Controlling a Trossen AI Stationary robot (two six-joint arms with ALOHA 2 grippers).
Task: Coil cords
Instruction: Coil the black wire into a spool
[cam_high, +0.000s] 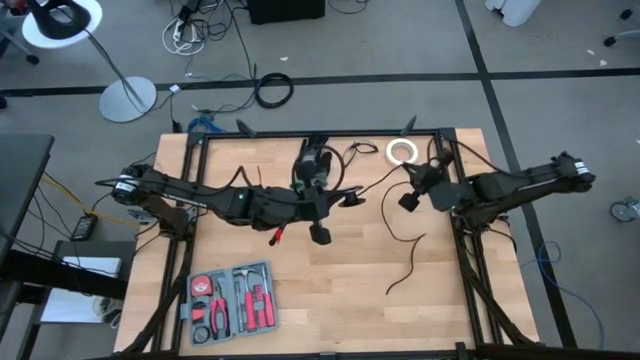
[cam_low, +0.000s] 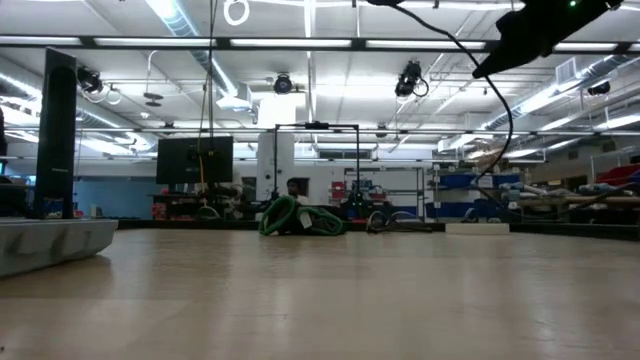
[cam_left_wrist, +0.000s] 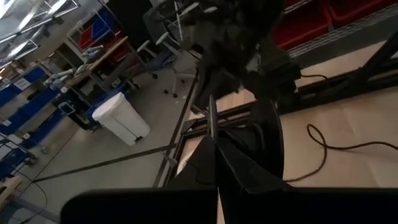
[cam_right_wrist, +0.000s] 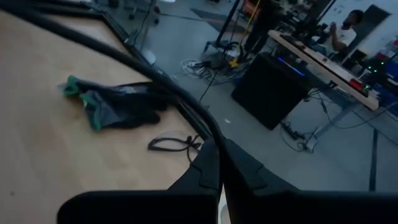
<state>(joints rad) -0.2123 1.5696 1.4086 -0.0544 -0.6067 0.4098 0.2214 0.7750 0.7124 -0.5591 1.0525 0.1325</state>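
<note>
A small loose loop of thin black cord (cam_high: 360, 150) (cam_right_wrist: 174, 143) lies flat on the boards near the far edge. A longer loose cord (cam_high: 408, 265) lies toward the table's right side. Another strand (cam_high: 378, 183) (cam_left_wrist: 323, 146) runs over the boards between the two arms. My left arm (cam_high: 240, 200) reaches from the left to the table's middle. Its gripper (cam_left_wrist: 216, 152) is shut, raised and nearly level, facing the far right corner. My right arm (cam_high: 520, 180) is drawn back at the right edge. Its gripper (cam_right_wrist: 221, 165) is shut and raised, facing the loop. The left gripper holds a small black spool, and the right gripper holds the cord running from it.
A green-and-dark bundle (cam_right_wrist: 109, 102) (cam_low: 300, 218) lies by the far edge, left of the loop. A white tape roll (cam_high: 403, 150) sits at the far right and a tool case (cam_high: 232, 300) at the near left. Black frame rails (cam_high: 470, 250) border the table. A thick black cable ring (cam_high: 273, 90) lies on the floor beyond.
</note>
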